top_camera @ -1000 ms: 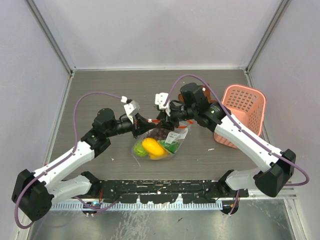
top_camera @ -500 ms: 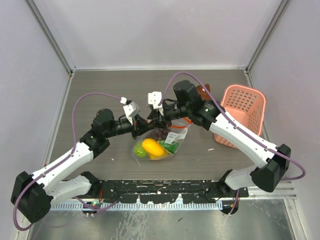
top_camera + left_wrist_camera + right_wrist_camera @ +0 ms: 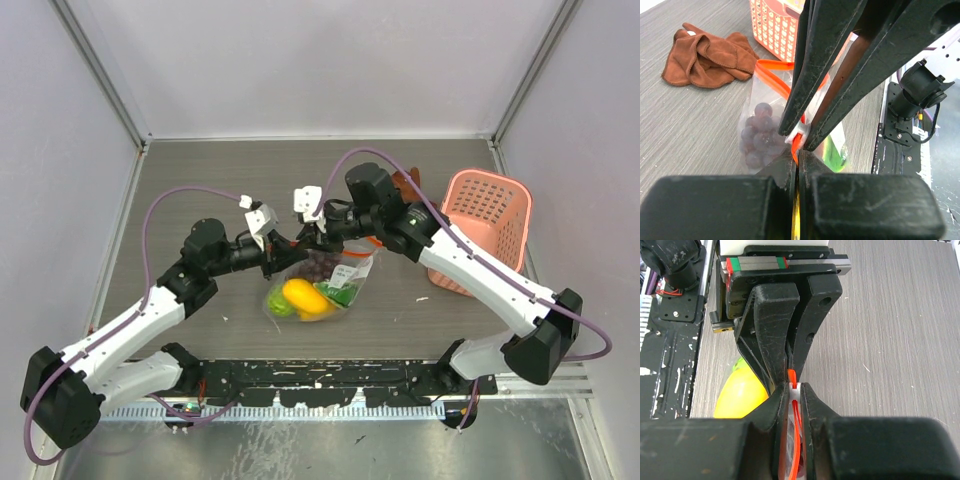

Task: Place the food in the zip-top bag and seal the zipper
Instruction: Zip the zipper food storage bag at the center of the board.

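left of the pink basket [image 3: 490, 215], we clench left gripper [image 3: 796, 162] and right gripper [image 3: 794, 390] on the zipper [image 3: 771, 75], holding the zip-top bag [image 3: 765, 97] of food [image 3: 303, 294] taut for sealing.

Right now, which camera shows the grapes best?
The left wrist view: the grapes look large and sharp inside the clear bag. The top view shows them only small and dim. The right wrist view does not show them.

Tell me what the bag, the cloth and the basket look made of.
Zip-top bag: thin clear plastic film, glossy; grapes show through.
Brown cloth: soft matte fabric, probably microfibre; folds and hemmed edges.
Basket: rigid plastic, likely moulded; regular lattice holes.
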